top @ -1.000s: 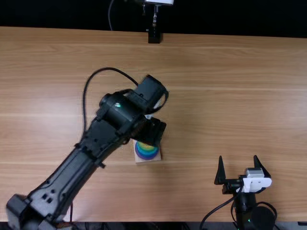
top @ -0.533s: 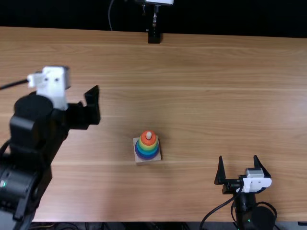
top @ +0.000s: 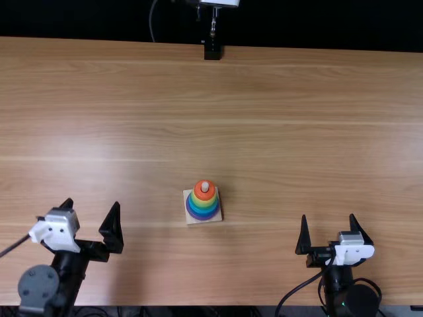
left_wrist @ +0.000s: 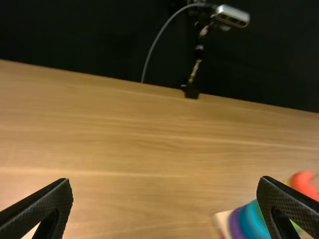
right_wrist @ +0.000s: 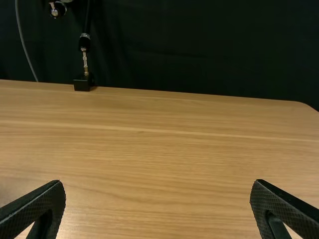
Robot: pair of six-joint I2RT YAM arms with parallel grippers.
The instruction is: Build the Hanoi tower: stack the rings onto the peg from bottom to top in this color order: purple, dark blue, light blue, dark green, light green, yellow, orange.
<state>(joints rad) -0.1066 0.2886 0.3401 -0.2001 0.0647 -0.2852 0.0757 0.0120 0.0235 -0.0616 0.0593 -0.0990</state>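
In the top view, the ring tower (top: 202, 207) stands on a pale square base (top: 188, 221), left of the table's middle. An orange ring (top: 201, 191) is topmost, the pale peg tip (top: 205, 187) poking through; yellow, green, blue and purple bands widen below it. My left gripper (top: 91, 218) is open and empty, well left of the tower. My right gripper (top: 328, 230) stands open near the front edge, right of the tower. In the left wrist view, my left gripper (left_wrist: 165, 206) has the tower (left_wrist: 254, 219) partly behind one finger. The right wrist view has my right gripper (right_wrist: 157, 208) with nothing between its fingers.
A camera stand (top: 212, 49) is at the table's far edge. The wooden table (top: 297, 132) stretches around the tower, with bare wood between it and each arm. A cable trails from each arm.
My left gripper has moved away from above the tower, swinging left and then back toward the near edge, uncovering the tower and its orange ring. The right arm has stayed still.
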